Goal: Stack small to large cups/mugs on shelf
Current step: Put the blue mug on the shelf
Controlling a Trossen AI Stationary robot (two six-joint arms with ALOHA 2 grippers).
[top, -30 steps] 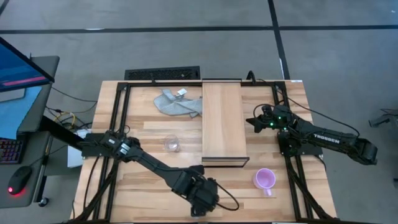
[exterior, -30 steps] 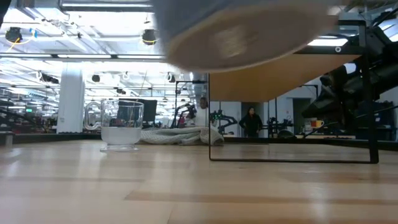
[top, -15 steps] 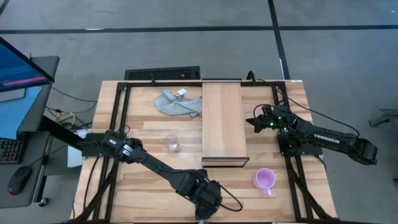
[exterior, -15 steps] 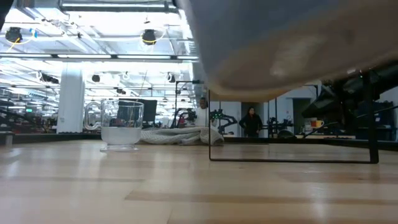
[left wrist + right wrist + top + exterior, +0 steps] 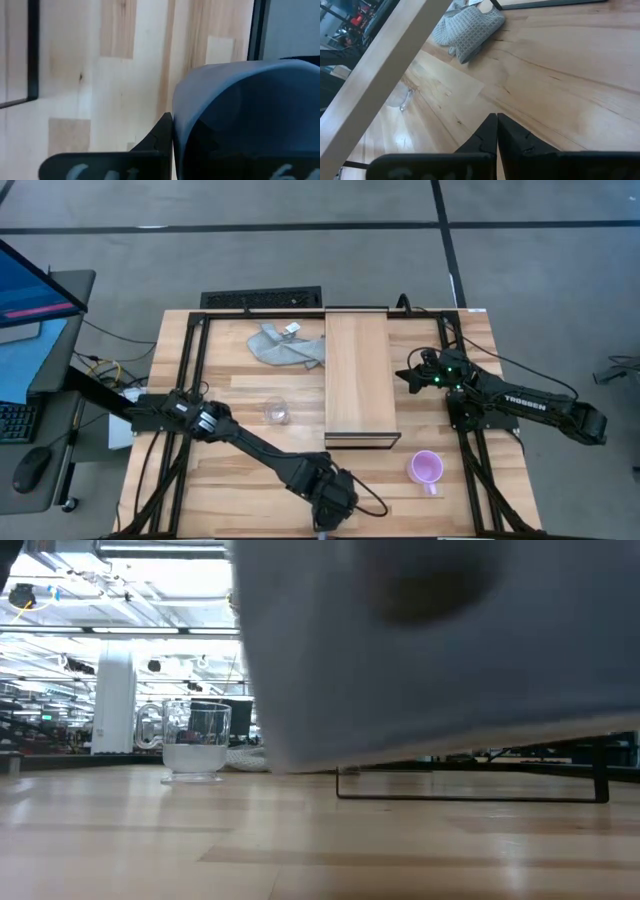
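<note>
My left gripper (image 5: 322, 518) is at the table's near edge, shut on the blue-grey mug (image 5: 245, 115). The mug fills most of the low view (image 5: 440, 640), and my arm hides it in the high view. The pink-purple mug (image 5: 427, 469) stands upright on the table, right of the shelf's near end. The clear glass cup (image 5: 276, 411) stands left of the shelf (image 5: 360, 375) and also shows in the low view (image 5: 195, 740). My right gripper (image 5: 410, 372) is shut and empty to the right of the shelf. My left gripper has one finger (image 5: 161, 134) against the mug's outer wall (image 5: 182, 125). The other finger is inside the mug, so the hold is on its wall. In the low view the mug is lifted clear of the table, and its lower edge (image 5: 300, 766) slants.
A grey cloth (image 5: 285, 345) lies at the far left of the shelf, also in the right wrist view (image 5: 470, 25). The shelf's dark frame (image 5: 470, 798) stands on the table behind the mug. My left arm crosses above the table between the glass cup and the near edge.
My left gripper has carried the blue-grey mug down and toward the table's near edge. In the low view the mug has grown from a tilted base seen from below to a wall filling most of the picture.
</note>
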